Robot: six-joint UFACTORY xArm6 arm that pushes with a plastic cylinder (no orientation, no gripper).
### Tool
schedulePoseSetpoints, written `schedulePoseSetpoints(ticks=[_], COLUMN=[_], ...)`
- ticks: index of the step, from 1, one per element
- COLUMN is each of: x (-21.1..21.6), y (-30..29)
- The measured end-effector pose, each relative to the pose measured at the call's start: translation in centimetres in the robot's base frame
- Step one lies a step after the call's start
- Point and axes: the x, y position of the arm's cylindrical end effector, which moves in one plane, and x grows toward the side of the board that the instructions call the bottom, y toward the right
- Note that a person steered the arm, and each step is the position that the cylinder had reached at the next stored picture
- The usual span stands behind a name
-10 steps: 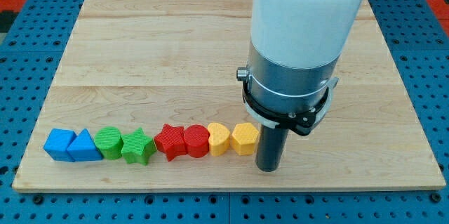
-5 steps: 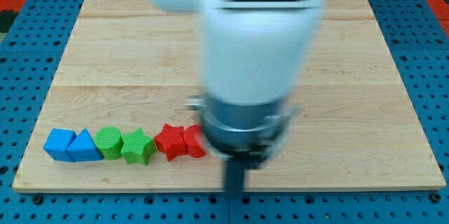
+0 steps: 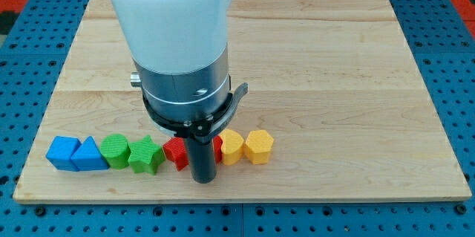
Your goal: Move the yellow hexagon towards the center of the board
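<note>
The yellow hexagon sits at the right end of a row of blocks near the board's bottom edge. A second yellow block touches its left side. My tip is down on the board just below the row, in front of the red blocks, about 75 px left of the hexagon and not touching it. The arm's body hides part of the red blocks.
Left of the tip along the row stand a red star, a green star, a green round block, and two blue blocks. A red block peeks out right of the rod. The wooden board lies on a blue pegboard.
My tip has swept left along the bottom of the row, from just right of the yellow hexagon to in front of the red blocks. The blocks have stayed in place.
</note>
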Motion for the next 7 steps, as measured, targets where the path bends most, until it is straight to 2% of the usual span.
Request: schedulePoseSetpoints(ticks=[6, 7], x=[1.2, 2.1], y=[2.6, 6.6])
